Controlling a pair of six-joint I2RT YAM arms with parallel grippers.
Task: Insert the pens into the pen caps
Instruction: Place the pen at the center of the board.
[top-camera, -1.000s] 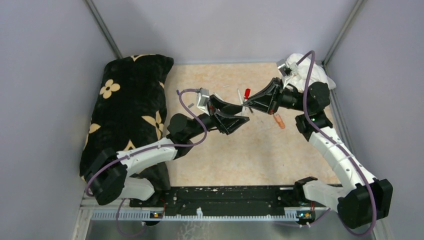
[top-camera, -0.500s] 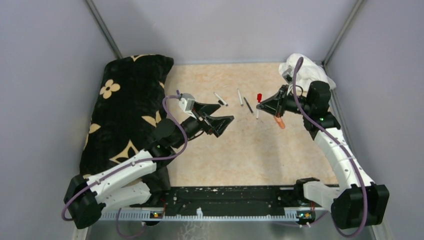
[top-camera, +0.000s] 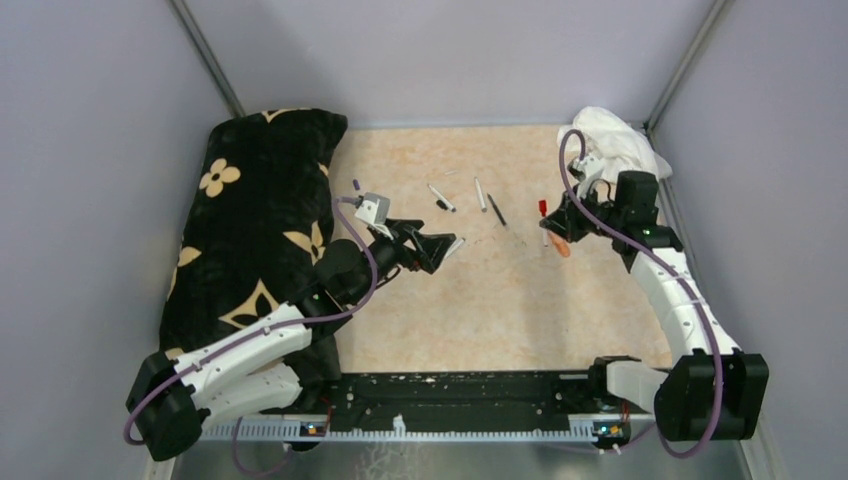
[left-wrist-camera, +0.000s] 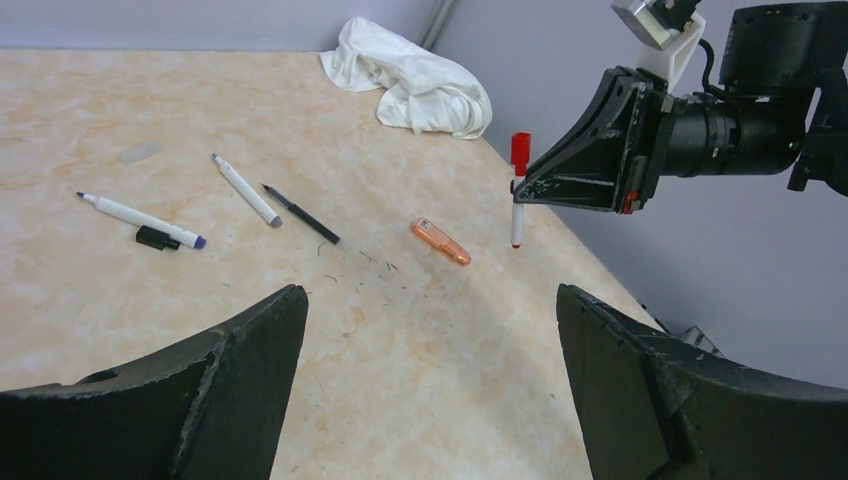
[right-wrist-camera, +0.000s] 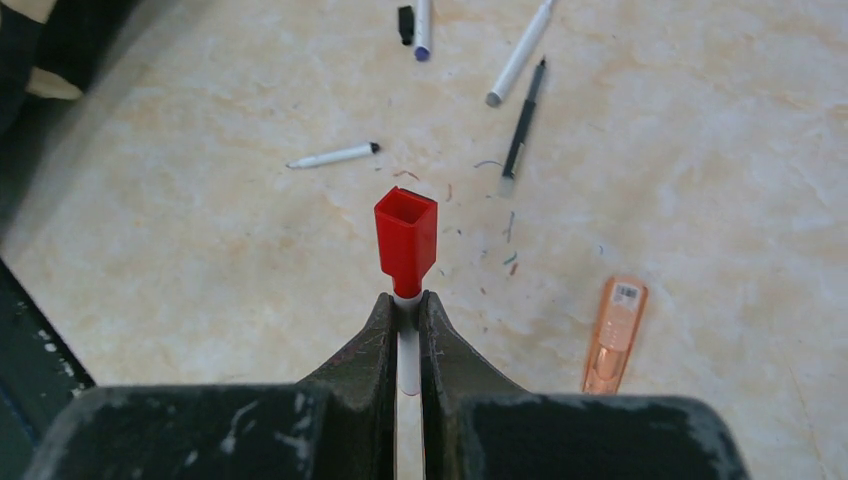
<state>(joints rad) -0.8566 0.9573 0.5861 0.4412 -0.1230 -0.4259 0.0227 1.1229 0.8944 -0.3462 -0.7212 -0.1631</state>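
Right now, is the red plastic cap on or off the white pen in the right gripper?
On: the red plastic cap sits on the thin white pen, pinched upright by the right gripper.

— See the whole red-capped pen (right-wrist-camera: 406, 250)?
— No. The right fingers (right-wrist-camera: 365, 365) cover its barrel. And the blue-tipped pen (right-wrist-camera: 422, 25) runs off the top edge in the right wrist view.

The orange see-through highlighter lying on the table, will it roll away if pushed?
Probably not: the orange see-through highlighter looks flattish, so it would likely slide, not roll. Small plastic, so probably stiff and light. Its smooth shell might be slippery.
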